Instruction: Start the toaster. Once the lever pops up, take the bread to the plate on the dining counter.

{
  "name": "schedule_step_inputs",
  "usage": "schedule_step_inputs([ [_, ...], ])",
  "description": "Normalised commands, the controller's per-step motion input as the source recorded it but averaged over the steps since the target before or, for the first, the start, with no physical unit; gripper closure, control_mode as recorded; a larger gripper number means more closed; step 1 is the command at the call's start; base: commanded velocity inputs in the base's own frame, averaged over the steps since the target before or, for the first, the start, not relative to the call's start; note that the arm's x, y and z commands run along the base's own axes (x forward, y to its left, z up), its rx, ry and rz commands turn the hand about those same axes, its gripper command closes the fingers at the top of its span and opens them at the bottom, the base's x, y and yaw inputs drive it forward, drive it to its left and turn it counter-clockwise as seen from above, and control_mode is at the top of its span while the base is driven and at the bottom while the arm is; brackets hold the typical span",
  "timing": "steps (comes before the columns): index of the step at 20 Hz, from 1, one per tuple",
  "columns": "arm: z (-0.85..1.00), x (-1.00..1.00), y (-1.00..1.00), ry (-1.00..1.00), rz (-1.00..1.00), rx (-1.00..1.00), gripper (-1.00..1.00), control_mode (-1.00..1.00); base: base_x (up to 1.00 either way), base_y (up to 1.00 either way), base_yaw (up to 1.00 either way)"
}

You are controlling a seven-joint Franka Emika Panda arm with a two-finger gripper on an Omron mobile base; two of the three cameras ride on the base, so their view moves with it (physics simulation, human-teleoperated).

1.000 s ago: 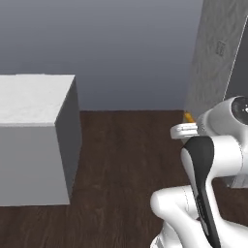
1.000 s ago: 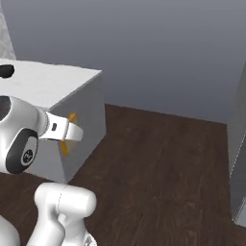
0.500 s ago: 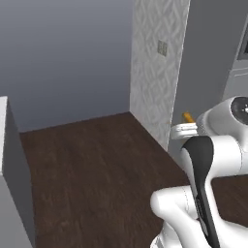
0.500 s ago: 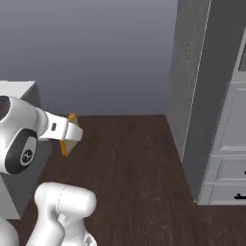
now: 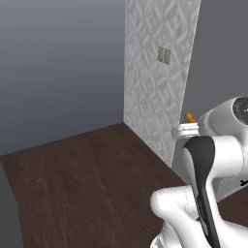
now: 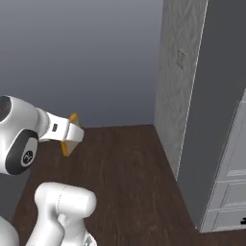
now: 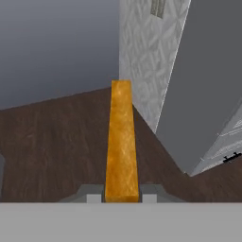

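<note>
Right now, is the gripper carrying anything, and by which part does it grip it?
Yes. The gripper is shut on the bread, pinching the middle of the slice between its fingertips; the rest sticks out above and below them.

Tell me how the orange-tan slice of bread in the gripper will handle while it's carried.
The orange-tan slice of bread probably stays stiff: it juts straight out above and below the fingers without sagging. It looks light, being thin and small beside the arm. Held across its middle, it might pivot or slip if jolted.
</note>
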Motion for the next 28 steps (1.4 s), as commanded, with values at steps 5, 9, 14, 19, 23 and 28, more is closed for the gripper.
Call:
schedule_step_inputs([
  [5,0.00,0.00,0.00,0.00,0.00,0.00,1.00,1.00,1.00,0.45,0.09],
  [9,0.00,0.00,0.00,0.00,0.00,0.00,1.00,1.00,1.00,0.04,0.14],
  [14,0.00,0.00,0.00,0.00,0.00,0.00,1.00,1.00,1.00,0.00,0.19],
  [19,0.00,0.00,0.00,0.00,0.00,0.00,1.00,1.00,1.00,0.00,0.22],
  [23,0.00,0.00,0.00,0.00,0.00,0.00,1.00,1.00,1.00,0.00,0.27],
  [28,0.00,0.00,0.00,0.00,0.00,0.00,1.00,1.00,1.00,0.00,0.45],
])
